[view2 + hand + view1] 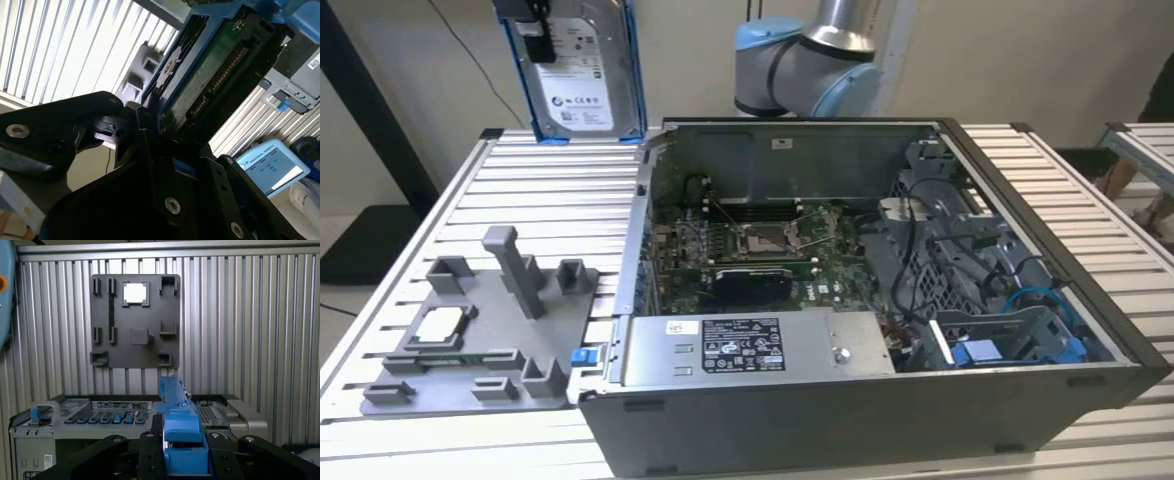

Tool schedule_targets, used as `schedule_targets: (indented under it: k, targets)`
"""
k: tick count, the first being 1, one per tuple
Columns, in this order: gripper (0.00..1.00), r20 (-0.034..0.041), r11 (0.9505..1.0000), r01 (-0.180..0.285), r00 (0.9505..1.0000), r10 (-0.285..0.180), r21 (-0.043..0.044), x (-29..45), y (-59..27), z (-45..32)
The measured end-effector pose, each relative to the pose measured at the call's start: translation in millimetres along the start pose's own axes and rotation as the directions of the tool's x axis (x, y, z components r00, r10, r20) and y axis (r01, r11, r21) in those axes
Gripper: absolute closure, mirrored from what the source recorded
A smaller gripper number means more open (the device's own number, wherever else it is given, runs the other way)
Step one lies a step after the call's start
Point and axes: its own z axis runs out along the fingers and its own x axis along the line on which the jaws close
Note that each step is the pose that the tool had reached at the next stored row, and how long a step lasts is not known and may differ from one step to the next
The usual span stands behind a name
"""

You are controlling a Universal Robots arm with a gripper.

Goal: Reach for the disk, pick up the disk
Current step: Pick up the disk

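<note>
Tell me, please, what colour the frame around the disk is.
Blue. The frame around the disk shows best in the exterior view.

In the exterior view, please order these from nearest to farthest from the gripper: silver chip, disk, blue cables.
1. The disk: held by the gripper, high on the exterior view's left.
2. The silver chip: on the gray holder, lower, same side.
3. The blue cables: inside the case, exterior view's right.

White printed label there on the disk, lettering can't be made out; another label on the power supply, likewise unreadable; nothing legible.
</note>
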Motion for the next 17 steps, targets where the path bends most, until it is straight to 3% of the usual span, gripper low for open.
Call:
schedule_targets:
  k: [17]
  targets:
    - [1.0, 0.0, 1.0, 0.0, 1.0, 0.0, 0.0, -2.8, -76.6, 0.4]
